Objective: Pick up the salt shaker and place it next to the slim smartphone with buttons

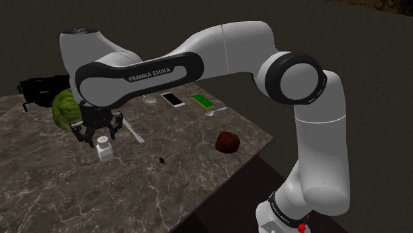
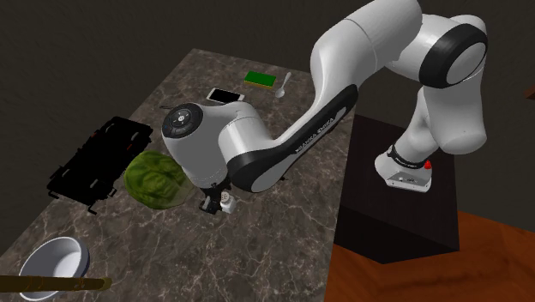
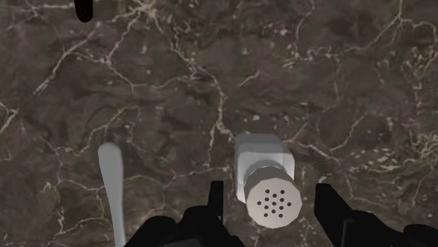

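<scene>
A white bowl (image 2: 56,262) sat near the counter's corner, well past the melon (image 2: 157,178) on the side away from the phone (image 2: 225,94). Its inside showed plain white, and a wooden stick (image 2: 51,283) lay just beside it. A black rack (image 2: 96,159) stood close by the melon; I could not tell what it held.

The shaker (image 1: 104,151) stood upright on the marble counter (image 1: 40,192), just beside the melon on the side toward the stand. It was white, with a squarish body and a round cap pierced by small dark holes. The gripper (image 1: 99,137) hung straight over it. Its fingers (image 3: 330,210) were spread wide, one on each side of the cap with a gap at both, and they gripped nothing.

A pale spoon (image 3: 112,186) lay near the shaker on the side away from the melon, apart from it. The phone and a green slab (image 1: 203,101) lay side by side well away from the melon, toward the counter's far end, with a second spoon (image 1: 215,112) just beside the slab. The marble was not bare from the melon to the phone. A small dark speck (image 1: 162,160) lay on the marble between the melon and a brown lump (image 1: 227,141), which sat near the counter's edge. The melon and shaker stood well back from the edge that faced the stand (image 2: 403,214).
</scene>
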